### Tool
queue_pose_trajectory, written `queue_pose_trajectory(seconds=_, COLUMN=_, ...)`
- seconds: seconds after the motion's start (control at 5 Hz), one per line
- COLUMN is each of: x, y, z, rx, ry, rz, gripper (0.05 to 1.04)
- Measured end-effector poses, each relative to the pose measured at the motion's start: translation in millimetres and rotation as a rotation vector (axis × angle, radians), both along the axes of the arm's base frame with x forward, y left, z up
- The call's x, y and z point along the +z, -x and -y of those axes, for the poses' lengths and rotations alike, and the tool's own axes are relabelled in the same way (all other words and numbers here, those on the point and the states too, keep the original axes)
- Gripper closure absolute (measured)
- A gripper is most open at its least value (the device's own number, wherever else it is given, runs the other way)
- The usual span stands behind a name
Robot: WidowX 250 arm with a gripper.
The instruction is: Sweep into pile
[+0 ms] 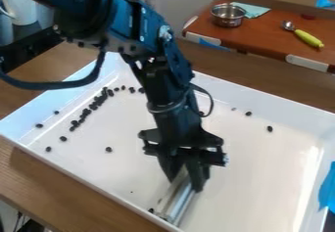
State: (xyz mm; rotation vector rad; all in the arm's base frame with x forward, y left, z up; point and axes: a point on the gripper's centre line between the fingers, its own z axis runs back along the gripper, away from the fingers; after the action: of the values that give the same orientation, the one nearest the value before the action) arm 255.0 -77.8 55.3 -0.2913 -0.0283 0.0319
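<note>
Wooden tabletop point(49, 176) with brown grain borders the near wall of a broad, white, smooth tray point(85, 171). The lower end of a long, pale sweeping tool point(177, 205) lies close inside that wall, so there is little room between the two; on the view's right side, a wider stretch of glossy floor spreads from the tool to the tray's raised edge. The black gripper point(185, 176) hangs down over the tray with its claw closed around the tool's upper end. The tool is straight and narrow, with ridges along its length.

Small, rounded dark pieces point(94, 104) form an uneven band near the tray's left side in the view, curving toward the far wall. Several sit apart around the band, one point(108, 149) is on the floor between it and the tool, and one point(151, 210) is just beside the tool's lower end. Two more point(249, 113) are on the far side, right of the arm.

Crinkled blue tape point(327, 189) hangs over the right edge. Beyond the tray, a shiny round metal pot point(229, 15) and a spoon point(306, 37) with a yellow-green handle rest on an orange-brown surface point(265, 32).
</note>
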Motion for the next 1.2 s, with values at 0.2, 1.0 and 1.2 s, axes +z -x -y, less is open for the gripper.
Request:
queue_pose_trajectory(seconds=0.2, x=-1.4, y=0.9, z=-14.1, rx=-0.008, ry=-0.032, rz=-0.01, gripper=0.704)
queue_pose_trajectory(seconds=1.0, x=2.2, y=3.4, z=-77.4, rx=-0.049, ry=-0.074, rz=-0.034, gripper=0.704)
queue_pose_trajectory(seconds=1.2, x=3.2, y=3.8, z=-103.0, rx=-0.061, ry=-0.078, rz=-0.048, gripper=0.704)
